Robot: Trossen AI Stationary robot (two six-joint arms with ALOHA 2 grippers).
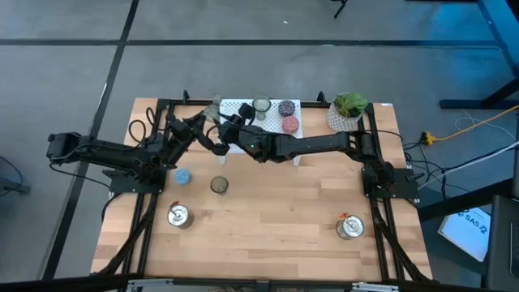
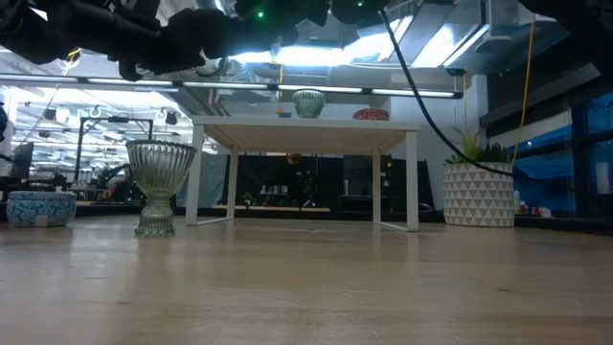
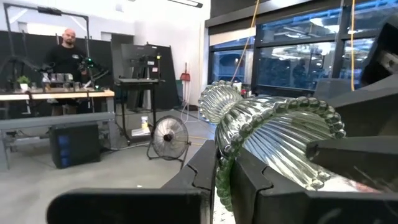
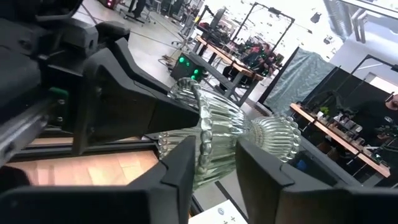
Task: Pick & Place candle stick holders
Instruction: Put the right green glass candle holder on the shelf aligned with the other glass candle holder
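Observation:
One olive-clear ribbed glass candle stick holder [image 1: 215, 108] is up in the air at the rack's left end, between both grippers. My left gripper [image 3: 219, 180] is shut on it, and my right gripper [image 4: 214, 171] is closing on it. It lies tilted, with its foot [image 3: 217, 99] away from the left fingers. A second glass holder [image 1: 219, 185], a blue one [image 1: 182, 175] and two silver ones [image 1: 178, 216] [image 1: 349, 227] stand on the table. A third glass holder [image 1: 261, 105], a purple one [image 1: 286, 107] and a pink one [image 1: 290, 124] stand on the white rack [image 1: 235, 107]. My left gripper pinches the holder's beaded rim [image 3: 222, 163] between its two fingers; the cup wall runs through the gap, one finger on each face. The holder is clear of the table, with its stem and foot pointing away. My right gripper has a finger on each side of the cup's beaded rim. The stem and foot [image 4: 280, 138] stick out past the fingers. The holder is lifted clear and lies on its side.
A white pot with a green plant [image 1: 349, 109] stands at the far right, beside the rack. The rack stands on legs [image 2: 412, 182] above the table. Bare wood [image 1: 284, 203] lies between the silver holders. A person [image 3: 65, 53] stands in the room beyond.

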